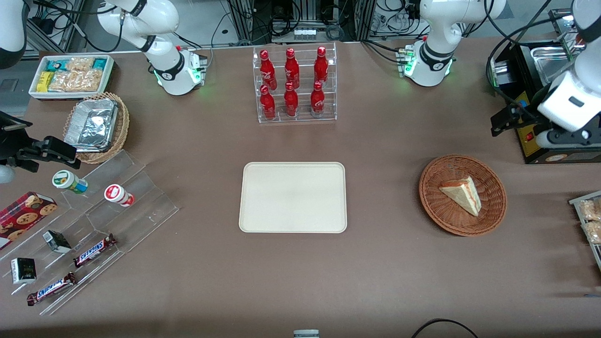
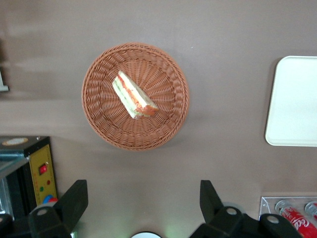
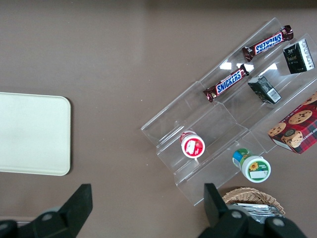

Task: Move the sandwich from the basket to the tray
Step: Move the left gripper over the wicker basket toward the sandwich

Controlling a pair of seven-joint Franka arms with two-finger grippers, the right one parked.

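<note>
The sandwich (image 1: 462,193) (image 2: 133,95), a pale bread wedge with orange and green filling, lies in the reddish-brown wicker basket (image 1: 432,197) (image 2: 99,119) toward the working arm's end of the table. The cream tray (image 1: 293,197) (image 2: 294,101) (image 3: 32,134) sits bare at the table's middle. My gripper (image 1: 504,121) (image 2: 141,196) hangs high above the table, farther from the front camera than the basket and apart from it. Its black fingers (image 2: 74,198) stand wide open with only bare tabletop between them.
A black appliance (image 1: 540,94) stands close beside my gripper. A clear rack of red bottles (image 1: 294,84) stands farther from the camera than the tray. A snack rack (image 1: 589,220) sits at the working arm's edge. An acrylic stand (image 1: 94,225), foil basket (image 1: 96,124) and white bin (image 1: 70,75) lie toward the parked arm's end.
</note>
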